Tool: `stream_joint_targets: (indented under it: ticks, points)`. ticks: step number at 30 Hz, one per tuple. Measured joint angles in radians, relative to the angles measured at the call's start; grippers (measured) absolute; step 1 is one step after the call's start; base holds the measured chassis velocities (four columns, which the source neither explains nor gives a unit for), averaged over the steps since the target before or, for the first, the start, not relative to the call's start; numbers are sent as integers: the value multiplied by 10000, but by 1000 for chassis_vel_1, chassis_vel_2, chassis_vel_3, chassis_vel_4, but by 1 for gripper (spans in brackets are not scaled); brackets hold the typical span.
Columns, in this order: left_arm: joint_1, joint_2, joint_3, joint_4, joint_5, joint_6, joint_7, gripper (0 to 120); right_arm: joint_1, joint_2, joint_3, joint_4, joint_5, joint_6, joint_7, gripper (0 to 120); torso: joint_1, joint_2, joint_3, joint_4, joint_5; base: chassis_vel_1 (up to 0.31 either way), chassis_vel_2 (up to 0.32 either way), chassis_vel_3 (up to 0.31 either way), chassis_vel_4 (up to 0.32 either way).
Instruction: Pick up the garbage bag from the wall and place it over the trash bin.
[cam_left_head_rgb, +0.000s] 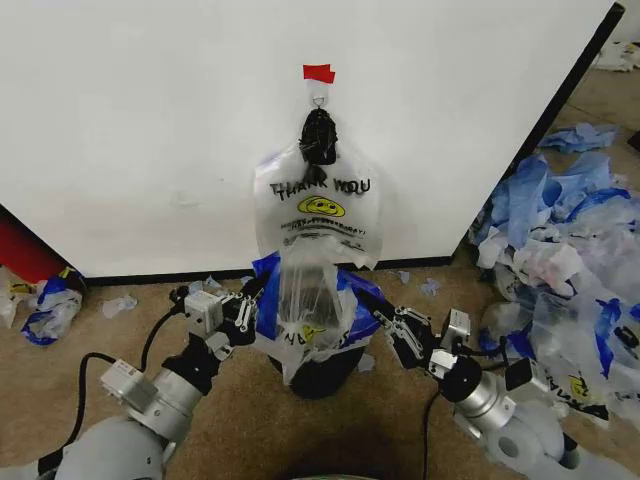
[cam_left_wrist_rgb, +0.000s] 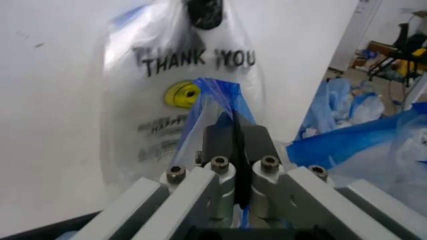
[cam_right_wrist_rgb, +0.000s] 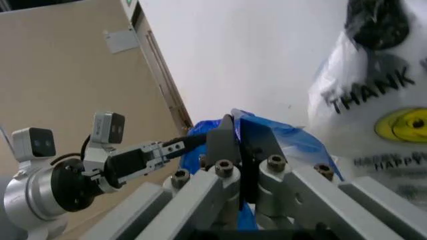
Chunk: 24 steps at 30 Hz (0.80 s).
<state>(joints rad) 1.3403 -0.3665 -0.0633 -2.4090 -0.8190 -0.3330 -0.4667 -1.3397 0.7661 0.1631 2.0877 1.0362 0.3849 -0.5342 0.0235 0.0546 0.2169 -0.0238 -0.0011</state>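
Still on the wall (cam_left_head_rgb: 150, 120), another garbage bag (cam_left_head_rgb: 318, 205) with its black "THANK YOU" lettering and yellow smiley hangs by bunched dark handles from a small hook (cam_left_head_rgb: 319, 100) just under a piece of red tape (cam_left_head_rgb: 319, 73). Directly below it stands the trash bin (cam_left_head_rgb: 322, 378), its dark body mostly covered by the clear, blue-sided garbage bag (cam_left_head_rgb: 265, 300) held between my grippers. My left gripper (cam_left_head_rgb: 248, 305) is in the air above the bin's left side, and in my left wrist view its jaws are pressed together on a fold of blue film (cam_left_wrist_rgb: 217, 95). My right gripper (cam_left_head_rgb: 385, 320) is in the air above the bin's right side, jaws likewise pinched closed on blue film (cam_right_wrist_rgb: 267, 132). Across from it my right wrist view also catches the left gripper (cam_right_wrist_rgb: 177, 146). Loose blue and clear bags (cam_left_head_rgb: 565, 240) are heaped on the floor (cam_left_head_rgb: 250, 430) to my right, beyond the wall's black edge strip (cam_left_head_rgb: 570, 80).
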Motion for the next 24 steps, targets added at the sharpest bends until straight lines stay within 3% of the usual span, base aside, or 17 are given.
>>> stream_joint_targets:
  ticks: [12, 24]
  points:
    - [49, -1151, 759, 1547, 758, -243, 299, 0, 9, 213, 165, -943, -216, 393, -93, 0, 0, 0, 0, 1, 0, 0, 0, 0, 0]
    - [-354, -1481, 756, 1811, 758, -313, 270, 0, -282, -209, 682, -988, 5, 669, 87, 0, 0, 0, 0, 0, 2, 0, 0, 0, 0]
